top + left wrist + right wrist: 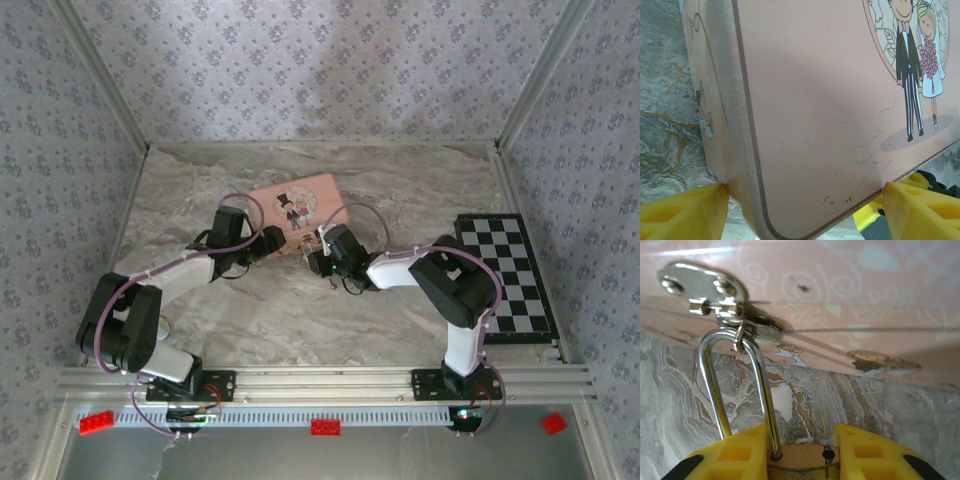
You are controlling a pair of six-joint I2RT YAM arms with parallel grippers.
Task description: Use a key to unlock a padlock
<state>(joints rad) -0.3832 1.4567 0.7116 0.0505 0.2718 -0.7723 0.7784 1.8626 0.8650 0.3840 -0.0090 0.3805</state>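
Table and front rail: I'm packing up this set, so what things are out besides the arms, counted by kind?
Pink tin: 1
Padlock: 1
Checkerboard mat: 1
Red bricks: 3
Key: 1
Total: 7

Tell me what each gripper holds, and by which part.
Right gripper grips the small brass padlock by its body; left gripper pinches the pink rectangular tin across its corner.
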